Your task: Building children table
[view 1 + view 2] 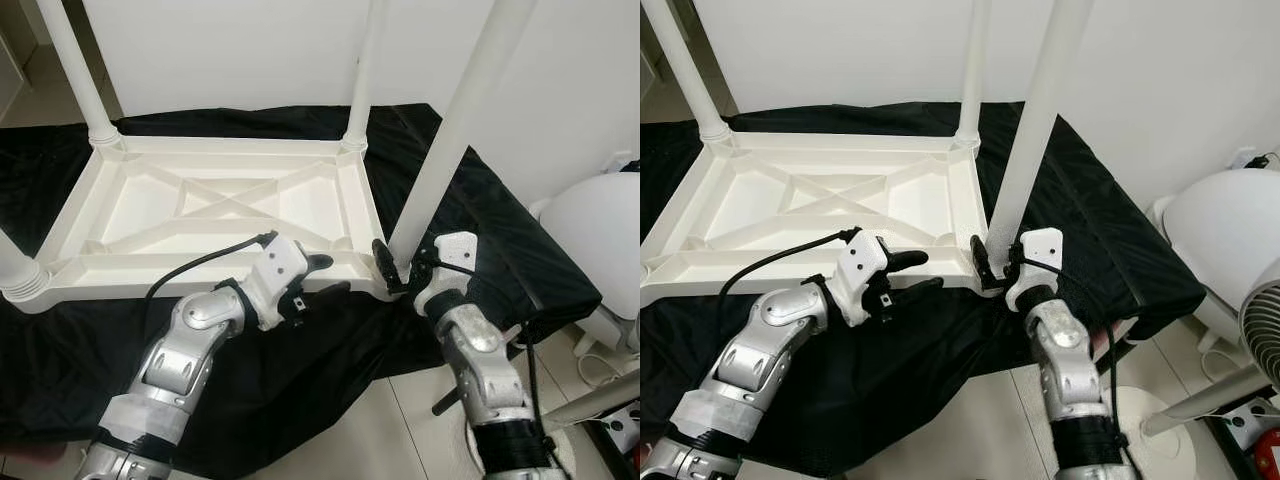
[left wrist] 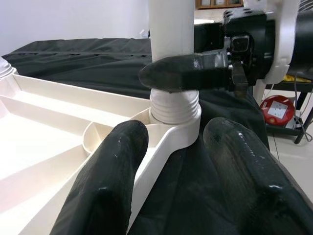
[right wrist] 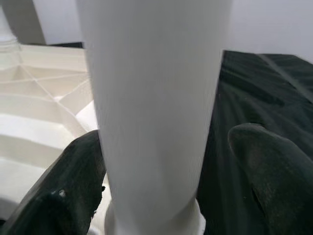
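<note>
Upturned white plastic tabletop point(image 1: 215, 205) was laid on black cloth point(image 1: 480, 215); its near right corner leg point(image 1: 455, 130) was straddled by the right gripper point(image 1: 392, 268) (fingers spread), probably for screwing, while the open left gripper point(image 1: 325, 275) hovered at the edge.

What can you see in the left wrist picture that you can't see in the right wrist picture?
Left wrist view: the ribbed threaded collar where the white leg joins the tabletop's corner socket, and the right gripper reaching around that leg. Right wrist view: another leg standing at a far corner, and the cross ribs under the tabletop. Both: the white leg, the upside-down tabletop, the black cloth.
</note>
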Available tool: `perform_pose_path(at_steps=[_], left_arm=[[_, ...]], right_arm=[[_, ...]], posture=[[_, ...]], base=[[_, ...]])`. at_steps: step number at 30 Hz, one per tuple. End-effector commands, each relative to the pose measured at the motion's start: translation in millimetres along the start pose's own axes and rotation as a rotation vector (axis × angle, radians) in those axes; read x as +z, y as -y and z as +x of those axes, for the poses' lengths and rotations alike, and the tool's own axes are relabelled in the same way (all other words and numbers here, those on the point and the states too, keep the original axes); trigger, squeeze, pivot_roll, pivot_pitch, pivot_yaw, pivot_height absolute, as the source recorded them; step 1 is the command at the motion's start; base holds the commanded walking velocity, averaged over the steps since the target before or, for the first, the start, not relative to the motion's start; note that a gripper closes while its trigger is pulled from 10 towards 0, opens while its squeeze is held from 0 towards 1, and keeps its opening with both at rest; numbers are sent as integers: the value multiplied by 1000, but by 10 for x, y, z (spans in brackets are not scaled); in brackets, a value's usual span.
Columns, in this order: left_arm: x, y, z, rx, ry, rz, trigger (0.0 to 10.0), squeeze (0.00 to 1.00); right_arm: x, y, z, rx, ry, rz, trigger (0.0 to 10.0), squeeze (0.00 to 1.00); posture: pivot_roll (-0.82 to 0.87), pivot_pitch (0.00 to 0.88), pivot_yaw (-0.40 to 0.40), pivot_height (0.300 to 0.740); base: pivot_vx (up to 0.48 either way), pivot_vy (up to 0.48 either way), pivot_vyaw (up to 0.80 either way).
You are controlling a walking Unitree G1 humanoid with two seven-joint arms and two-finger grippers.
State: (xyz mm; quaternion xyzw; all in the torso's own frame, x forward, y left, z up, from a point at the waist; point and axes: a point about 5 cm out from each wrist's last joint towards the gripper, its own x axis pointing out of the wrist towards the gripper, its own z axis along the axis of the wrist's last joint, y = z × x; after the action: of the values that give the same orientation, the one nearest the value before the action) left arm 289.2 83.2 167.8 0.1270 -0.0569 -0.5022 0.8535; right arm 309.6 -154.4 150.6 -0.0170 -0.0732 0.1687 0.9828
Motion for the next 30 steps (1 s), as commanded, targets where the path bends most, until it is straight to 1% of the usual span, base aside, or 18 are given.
perform_pose_path(at_steps=[1,3,4,5,7,8,9,11,12,13,15,16,20,24,25,28,29,30], left_arm=[[26,-6,22,22,4,0,10000,0],[43,-7,53,11,10,3,10000,0],[43,-7,53,11,10,3,10000,0],[52,-5,69,6,13,5,10000,0],[52,-5,69,6,13,5,10000,0],[65,-7,90,4,19,9,10000,0],[65,-7,90,4,19,9,10000,0],[68,-12,98,9,22,12,10000,0],[69,-15,101,13,22,14,10000,0],[69,-17,101,16,23,15,10000,0],[70,-19,101,19,24,16,10000,0],[73,-21,103,24,26,14,10000,0],[78,-18,107,29,30,11,10000,0],[73,-2,117,32,33,7,10000,0],[72,-3,117,33,33,6,10000,0],[72,-3,117,33,33,6,10000,0],[70,-3,115,34,33,5,10000,0],[70,-3,115,34,33,5,10000,0]], right_arm=[[-36,-9,4,16,-16,17,10000,0],[-40,41,77,129,-41,-21,10000,0],[-40,41,77,129,-41,-21,10000,0],[-45,54,111,182,-54,-36,10000,0],[-45,54,111,182,-54,-36,10000,0],[-73,65,169,259,-83,-78,10000,0],[-73,65,169,259,-83,-78,10000,0],[-97,65,189,288,-98,-111,10000,0],[-99,58,191,298,-98,-102,4275,0],[-97,55,192,306,-97,-92,2941,0],[-94,53,192,313,-95,-89,2941,0],[-98,58,192,324,-98,-91,0,0],[-108,68,187,340,-104,-93,0,0],[-134,104,186,380,-111,-93,0,0],[-138,106,188,372,-114,-88,8431,0],[-142,107,188,366,-115,-84,8431,0],[-142,103,187,359,-114,-77,10000,0],[-142,103,187,359,-114,-77,10000,0]], posture=[[23,57,-25,740],[20,53,-19,740],[20,53,-19,740],[21,52,-19,740],[21,52,-19,740],[23,44,-21,740],[23,44,-21,740],[27,39,-29,740],[30,39,-35,740],[30,39,-35,740],[30,39,-35,740],[31,38,-40,740],[32,37,-44,740],[31,36,-48,740],[31,41,-49,740],[31,41,-49,740],[32,45,-51,740],[32,45,-51,740]], base=[[0,0,0],[0,0,0],[0,0,0],[0,0,0],[0,0,0],[0,0,0],[0,0,0],[0,0,0],[0,0,0],[0,0,0],[0,0,0],[0,0,0],[0,0,0],[0,0,0],[0,0,0],[0,0,0],[0,0,0],[0,0,0]])
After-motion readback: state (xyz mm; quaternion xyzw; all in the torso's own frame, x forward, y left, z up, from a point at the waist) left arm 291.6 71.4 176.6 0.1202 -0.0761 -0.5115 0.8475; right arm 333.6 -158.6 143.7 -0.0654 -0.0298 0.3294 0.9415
